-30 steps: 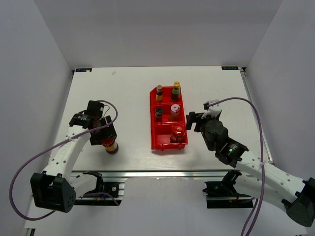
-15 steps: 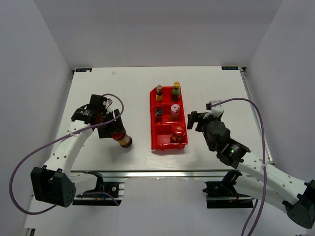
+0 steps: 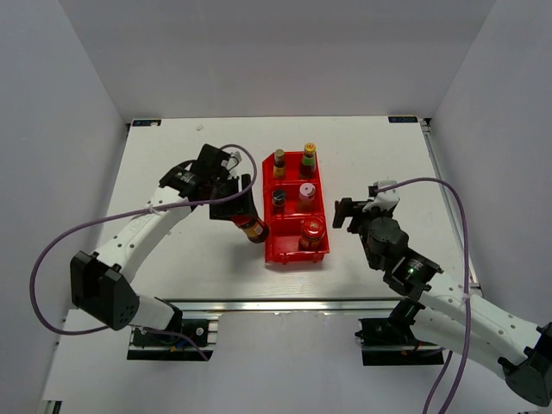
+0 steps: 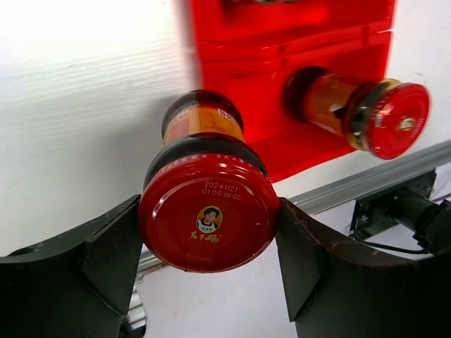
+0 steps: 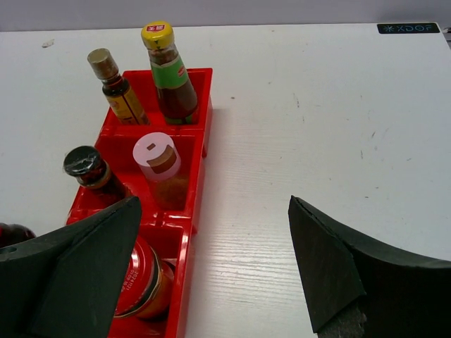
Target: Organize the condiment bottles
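Observation:
My left gripper [image 3: 241, 210] is shut on a squat dark jar with a wide red lid [image 3: 253, 228], held tilted above the table just left of the red tray [image 3: 293, 255]. In the left wrist view the lid [image 4: 208, 222] sits clamped between both fingers. A second red-lidded jar [image 3: 312, 231] [image 4: 384, 116] stands in the tray's near compartment. The dark-capped bottle [image 3: 279, 200] and the pink-capped one [image 3: 307, 194] stand in the middle compartment. Another small bottle [image 3: 279, 162] and the yellow-capped green-labelled one [image 3: 309, 157] stand in the far one. My right gripper [image 3: 349, 211] is open and empty, right of the tray.
The right wrist view shows the tray's right wall [image 5: 201, 151] with bare white table to its right. The metal rail [image 3: 285, 304] runs along the table's near edge. Grey walls enclose the table on three sides.
My left gripper has carried the red-lidded jar from the front left of the table rightward and away, up to the tray's left side. The right arm has shifted slightly.

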Action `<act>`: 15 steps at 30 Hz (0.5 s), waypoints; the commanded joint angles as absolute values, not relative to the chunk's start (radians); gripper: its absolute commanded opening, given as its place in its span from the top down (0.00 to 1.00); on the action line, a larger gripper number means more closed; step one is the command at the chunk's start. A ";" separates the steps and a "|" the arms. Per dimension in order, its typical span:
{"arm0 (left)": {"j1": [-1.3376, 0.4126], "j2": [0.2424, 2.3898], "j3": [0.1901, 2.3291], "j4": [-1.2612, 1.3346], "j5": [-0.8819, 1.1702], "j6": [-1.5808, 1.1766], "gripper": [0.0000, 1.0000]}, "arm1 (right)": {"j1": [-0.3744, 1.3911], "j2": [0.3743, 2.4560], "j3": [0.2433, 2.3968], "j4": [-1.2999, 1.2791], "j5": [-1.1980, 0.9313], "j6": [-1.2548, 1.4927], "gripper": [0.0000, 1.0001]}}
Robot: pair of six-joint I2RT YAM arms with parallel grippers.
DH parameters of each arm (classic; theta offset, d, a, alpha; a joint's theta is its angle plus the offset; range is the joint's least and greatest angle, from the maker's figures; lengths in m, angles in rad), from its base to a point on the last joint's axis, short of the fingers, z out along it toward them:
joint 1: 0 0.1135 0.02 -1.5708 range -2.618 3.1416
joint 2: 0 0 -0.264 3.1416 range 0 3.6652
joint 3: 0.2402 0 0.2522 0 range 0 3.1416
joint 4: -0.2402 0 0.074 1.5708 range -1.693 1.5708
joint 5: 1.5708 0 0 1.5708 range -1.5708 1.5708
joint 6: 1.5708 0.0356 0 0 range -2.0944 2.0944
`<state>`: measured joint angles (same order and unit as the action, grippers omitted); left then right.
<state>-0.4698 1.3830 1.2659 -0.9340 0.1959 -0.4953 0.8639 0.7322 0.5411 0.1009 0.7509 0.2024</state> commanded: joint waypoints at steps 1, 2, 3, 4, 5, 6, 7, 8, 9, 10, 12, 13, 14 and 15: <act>-0.503 1.385 1.361 -0.841 0.247 -0.512 0.77 | 0.858 0.712 0.531 0.163 0.798 0.198 0.11; -0.518 1.391 1.377 -0.830 0.250 -0.515 0.77 | 0.857 0.709 0.529 0.163 0.799 0.195 0.11; -0.526 1.397 1.387 -0.813 0.255 -0.517 0.77 | 0.857 0.707 0.529 0.163 0.802 0.192 0.11; -0.532 1.413 1.394 -0.807 0.261 -0.518 0.76 | 0.857 0.706 0.529 0.163 0.807 0.192 0.11; -0.551 1.422 1.411 -0.804 0.262 -0.518 0.76 | 0.856 0.703 0.528 0.163 0.810 0.190 0.11; -0.561 1.430 1.417 -0.798 0.256 -0.520 0.76 | 0.856 0.701 0.525 0.163 0.814 0.189 0.11; -0.571 1.437 1.423 -0.796 0.253 -0.522 0.76 | 0.856 0.698 0.522 0.161 0.819 0.190 0.11; -0.589 1.454 1.428 -0.799 0.253 -0.522 0.76 | 0.856 0.695 0.520 0.160 0.828 0.193 0.11; -0.597 1.463 1.437 -0.802 0.252 -0.522 0.76 | 0.854 0.692 0.519 0.160 0.834 0.196 0.11; -0.603 1.473 1.442 -0.805 0.247 -0.522 0.76 | 0.854 0.686 0.517 0.158 0.847 0.201 0.11; -0.621 1.496 1.457 -0.813 0.239 -0.520 0.77 | 0.854 0.678 0.511 0.161 0.848 0.201 0.11; -0.629 1.502 1.462 -0.816 0.233 -0.520 0.77 | 0.853 0.670 0.509 0.161 0.848 0.201 0.10; -0.633 1.512 1.465 -0.819 0.223 -0.522 0.77 | 0.853 0.667 0.508 0.161 0.848 0.199 0.11; -0.638 1.517 1.468 -0.821 0.221 -0.522 0.77 | 0.853 0.666 0.503 0.164 0.850 0.199 0.11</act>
